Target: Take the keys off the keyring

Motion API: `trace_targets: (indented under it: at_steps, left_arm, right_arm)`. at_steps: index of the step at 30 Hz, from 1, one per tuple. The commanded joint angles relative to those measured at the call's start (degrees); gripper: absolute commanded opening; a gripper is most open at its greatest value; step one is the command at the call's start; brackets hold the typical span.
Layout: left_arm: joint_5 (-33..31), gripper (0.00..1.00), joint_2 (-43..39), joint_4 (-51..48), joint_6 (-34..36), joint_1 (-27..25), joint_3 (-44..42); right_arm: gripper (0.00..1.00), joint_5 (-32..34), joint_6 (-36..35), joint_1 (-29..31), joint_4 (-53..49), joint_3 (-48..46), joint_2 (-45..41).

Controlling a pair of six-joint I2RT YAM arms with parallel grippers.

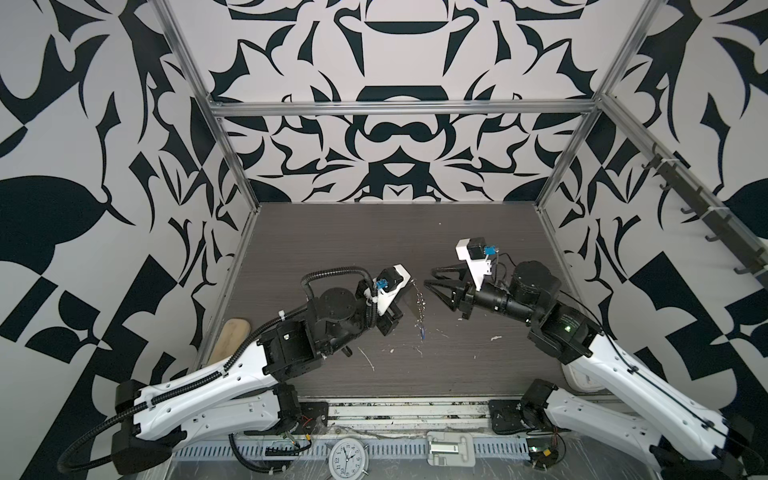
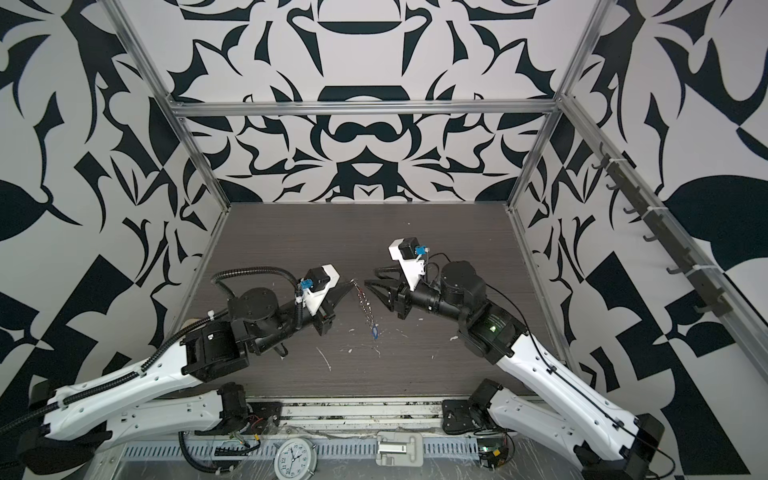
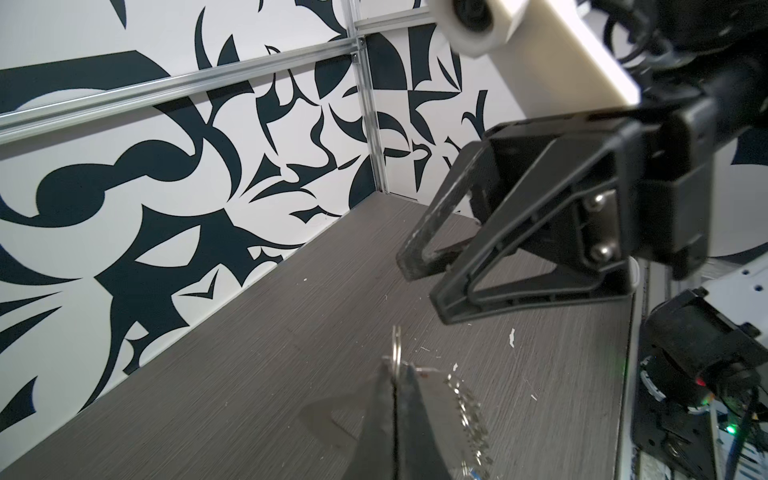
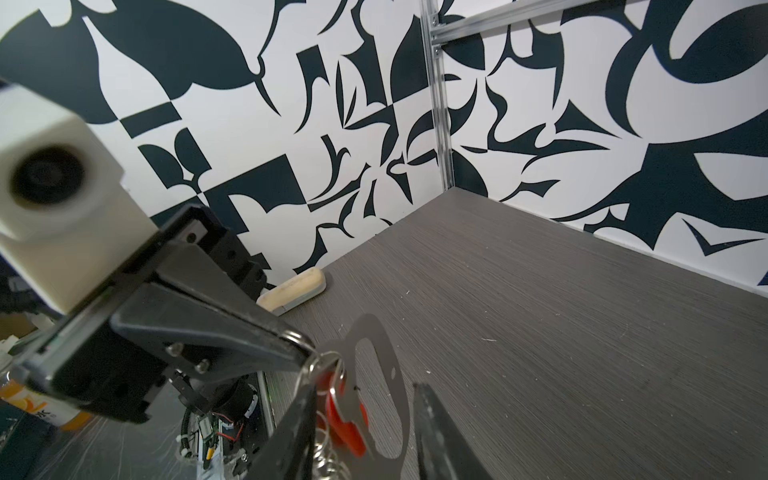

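- The left gripper point(image 4: 301, 345) has its black jaws pressed together, pinching a small steel ring point(image 3: 397, 345) at the upper corner of the flat, pale silvery half-moon metal keyring point(image 4: 368, 326).
- The keyring hangs from that pinch above the dark grey wood-grain table point(image 1: 374, 249), near the middle of the workspace in both top views, with its oblong handle slot showing in the right wrist view.
- A small silvery key with a red plastic tag point(image 4: 345, 419) dangles against the plate just below the pinched ring.
- A blue plastic tag point(image 1: 422, 332) hangs at the lowest end of the row of rings.
- The right gripper point(image 3: 426, 286) has its black triangular jaws spread apart and holds nothing. It is just beside the keyring, its tips pointing at the plate.
- In the right wrist view its two fingers point(image 4: 440, 436) frame the plate and the red-tagged key; whether they touch either cannot be told.
- A beige oval wooden board point(image 1: 230, 336) lies at the table's left edge, well apart from both grippers.
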Motion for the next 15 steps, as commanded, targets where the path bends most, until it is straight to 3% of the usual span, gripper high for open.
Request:
trace_targets:
  at_steps: [1,9,15]
  left_arm:
    - [2.83,0.0,-2.84,3.7,0.54,-0.09,-1.17]
    - [5.8,0.0,-4.94,3.71,0.21,-0.11,-2.23]
    - [6.27,0.0,-4.23,3.7,-0.23,-0.12,-2.09]
  right_arm:
    - [0.44,-3.32,-1.2,0.39,-0.07,0.9,0.14]
    - [0.53,-9.91,-2.56,0.93,-0.22,0.81,0.92]
    - [0.55,-8.66,-5.08,4.84,-1.64,1.91,1.9]
